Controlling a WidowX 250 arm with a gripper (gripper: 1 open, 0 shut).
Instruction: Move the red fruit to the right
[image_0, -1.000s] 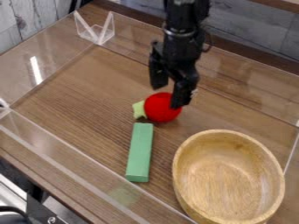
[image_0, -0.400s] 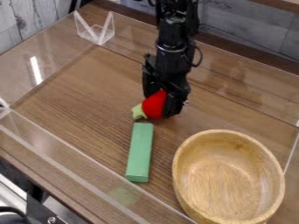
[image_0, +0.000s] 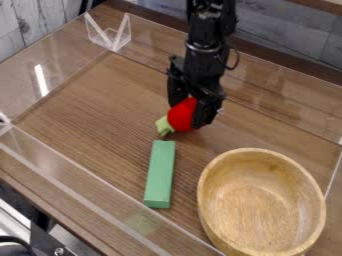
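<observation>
Your gripper (image_0: 186, 100) is down over the red fruit (image_0: 183, 113), but you cannot tell whether it has closed on it. From the wooden bowl (image_0: 261, 203), the fruit sits toward 11 o'clock; the green block (image_0: 159, 174) lies near the bowl's 9 o'clock side.

The small picture is soft and low in detail, with edges slightly smeared. Fairly bright, even light falls on the tabletop (image_0: 94, 130), with a pale sheen toward its left side. The dark arm (image_0: 207, 45) loses most of its detail, and the bowl (image_0: 261, 215) shows soft shading inside.
</observation>
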